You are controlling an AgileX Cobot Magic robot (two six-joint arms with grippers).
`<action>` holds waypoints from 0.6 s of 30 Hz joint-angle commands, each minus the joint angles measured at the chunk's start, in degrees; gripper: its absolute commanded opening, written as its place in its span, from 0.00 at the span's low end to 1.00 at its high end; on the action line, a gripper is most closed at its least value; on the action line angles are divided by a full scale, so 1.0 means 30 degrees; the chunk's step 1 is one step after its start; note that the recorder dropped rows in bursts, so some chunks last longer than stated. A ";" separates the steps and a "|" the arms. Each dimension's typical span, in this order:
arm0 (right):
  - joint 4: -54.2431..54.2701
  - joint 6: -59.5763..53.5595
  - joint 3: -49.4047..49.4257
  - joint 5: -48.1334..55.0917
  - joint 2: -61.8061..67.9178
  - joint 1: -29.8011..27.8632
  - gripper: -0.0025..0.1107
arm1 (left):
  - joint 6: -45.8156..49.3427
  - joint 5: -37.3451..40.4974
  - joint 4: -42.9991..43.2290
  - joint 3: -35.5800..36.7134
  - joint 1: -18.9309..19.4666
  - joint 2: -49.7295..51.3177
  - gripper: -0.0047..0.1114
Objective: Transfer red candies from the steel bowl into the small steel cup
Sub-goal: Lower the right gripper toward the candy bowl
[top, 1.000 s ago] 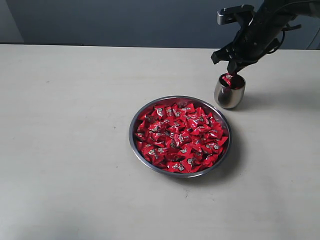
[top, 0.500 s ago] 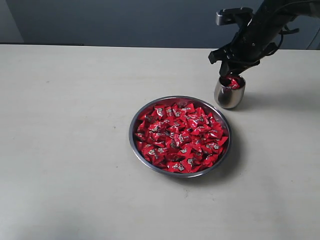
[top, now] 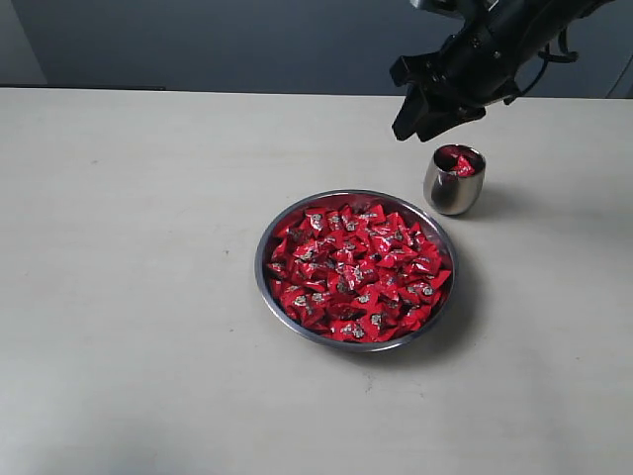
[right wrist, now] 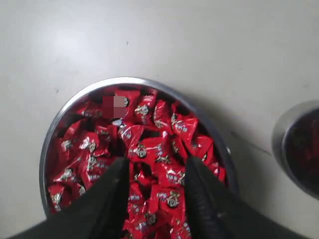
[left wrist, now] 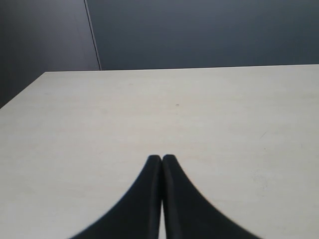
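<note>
The steel bowl (top: 260,259) sits mid-table, heaped with red candies (top: 356,272). Behind it to the right stands the small steel cup (top: 454,188), with red candies (top: 459,164) showing in its mouth. My right gripper (top: 413,127) hangs in the air up and to the left of the cup, apart from it, open and empty. In the right wrist view its gripper (right wrist: 156,167) looks down on the candies (right wrist: 149,144) in the bowl (right wrist: 119,80), and the cup (right wrist: 291,149) is cut off by the frame edge. My left gripper (left wrist: 161,158) is shut and empty over bare table.
The pale table (top: 129,297) spreads wide to the left of the bowl and in front of it. A dark wall (top: 247,40) runs along its far edge. The left arm does not show in the exterior view.
My right gripper opened over the cup and left a candy in it. It then rose and moved left, away from the cup and toward the bowl.
</note>
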 commanded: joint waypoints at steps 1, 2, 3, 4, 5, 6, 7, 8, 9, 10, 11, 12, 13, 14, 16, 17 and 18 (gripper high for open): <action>0.0003 -0.0329 -0.0028 0.0899 -0.0106 0.0876 0.35 | -0.0049 -0.0034 0.0109 0.0073 -0.0182 -0.0085 0.04; -0.0041 -0.0521 -0.0028 0.0940 -0.0072 0.1173 0.35 | -0.0049 -0.0034 0.0109 0.0073 -0.0182 -0.0085 0.04; -0.0125 -0.0651 -0.0028 0.0940 -0.0079 0.1435 0.35 | -0.0049 -0.0034 0.0109 0.0073 -0.0182 -0.0085 0.04; -0.0307 -0.0736 -0.0028 0.0990 -0.0034 0.1786 0.35 | -0.0049 -0.0034 0.0109 0.0073 -0.0182 -0.0085 0.04; -0.0585 -0.0737 -0.0028 0.1028 -0.0034 0.2137 0.35 | -0.0049 -0.0034 0.0109 0.0073 -0.0182 -0.0085 0.04; -0.0885 -0.0737 -0.0028 0.1060 0.0007 0.2438 0.35 | -0.0049 -0.0034 0.0109 0.0073 -0.0182 -0.0085 0.04; -0.1329 -0.0737 -0.0028 0.1071 0.0007 0.2813 0.35 | -0.0049 -0.0034 0.0109 0.0073 -0.0182 -0.0085 0.04; -0.1918 -0.0737 -0.0028 0.1071 0.0052 0.3188 0.35 | -0.0049 -0.0034 0.0109 0.0073 -0.0182 -0.0085 0.04; -0.2470 -0.0737 -0.0028 0.1031 0.0146 0.3528 0.35 | -0.0049 -0.0034 0.0109 0.0073 -0.0182 -0.0085 0.04; -0.2889 -0.0737 -0.0028 0.1031 0.0245 0.3811 0.35 | -0.0049 -0.0034 0.0109 0.0073 -0.0182 -0.0085 0.04; -0.3167 -0.0737 -0.0028 0.1083 0.0402 0.4055 0.35 | -0.0049 -0.0034 0.0109 0.0073 -0.0182 -0.0085 0.04; -0.3248 -0.0737 -0.0028 0.1276 0.0532 0.4204 0.35 | -0.0049 -0.0034 0.0109 0.0073 -0.0182 -0.0085 0.04; -0.3248 -0.0737 -0.0028 0.1636 0.0680 0.4356 0.35 | -0.0049 -0.0034 0.0109 0.0073 -0.0182 -0.0085 0.04; -0.3248 -0.0737 -0.0028 0.1886 0.0845 0.4511 0.35 | -0.0049 -0.0034 0.0109 0.0073 -0.0182 -0.0085 0.04; -0.3244 -0.0634 -0.0005 0.1886 0.1072 0.4757 0.35 | -0.0049 -0.0034 0.0109 0.0073 -0.0182 -0.0085 0.04; -0.3244 -0.0602 -0.0005 0.1886 0.1117 0.4891 0.35 | -0.0049 -0.0034 0.0109 0.0073 -0.0182 -0.0085 0.04; -0.3244 -0.0602 -0.0005 0.1886 0.1117 0.4993 0.35 | -0.0049 -0.0034 0.0109 0.0073 -0.0182 -0.0085 0.04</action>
